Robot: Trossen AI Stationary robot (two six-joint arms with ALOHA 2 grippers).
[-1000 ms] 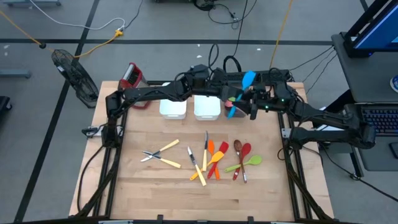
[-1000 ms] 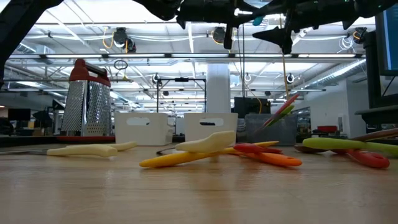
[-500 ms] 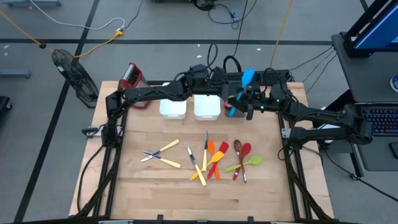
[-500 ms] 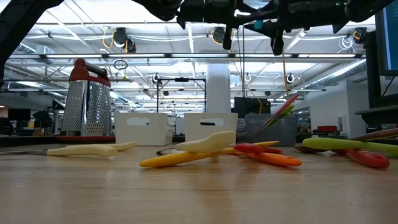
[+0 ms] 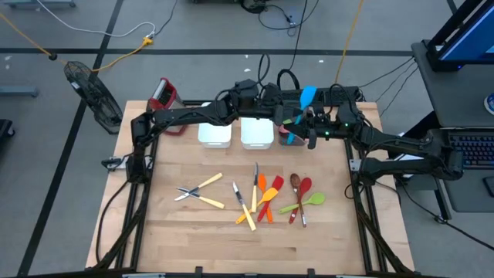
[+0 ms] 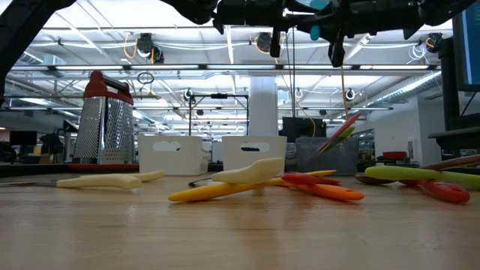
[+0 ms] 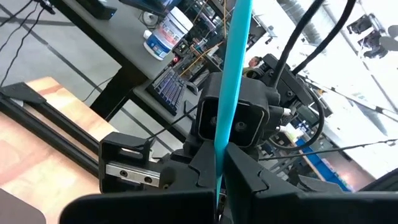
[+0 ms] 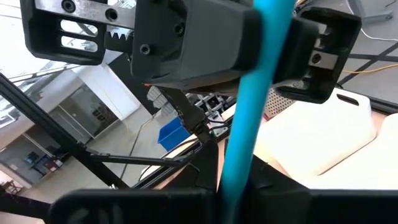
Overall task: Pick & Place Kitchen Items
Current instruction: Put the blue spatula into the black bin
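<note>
1. Both grippers meet high over the dark bin [image 5: 289, 136], at the far side of the table [image 5: 185, 232], and both are closed on the same blue utensil [image 5: 308, 96].
2. Left gripper [image 5: 287, 108] reaches in from the side of the white bins; its own wrist view shows its fingers [image 7: 199, 171] clamped tight on the blue handle [image 7: 231, 74], with the other arm's wrist just behind it.
3. Right gripper [image 5: 307, 123] comes from the opposite side of the dark bin, and its wrist view shows its jaws pinched on the same blue handle [image 8: 252, 106], facing the left gripper's body.
4. The blue utensil stands clear of the table, its wider end pointing past the dark bin toward the table's far edge.
5. The dark bin holds a few utensils that stick up out of it, among them a pink one [image 5: 285, 140].
6. Just beside the dark bin sit two white bins [image 5: 235, 133], and farther along that row stands a red-topped grater [image 5: 163, 96].
7. Nearer the front edge than the dark bin, the remaining utensils [image 5: 262, 197] lie spread on the wood: yellow-handled pieces, orange and red spatulas, a green spoon and a red spoon.
</note>
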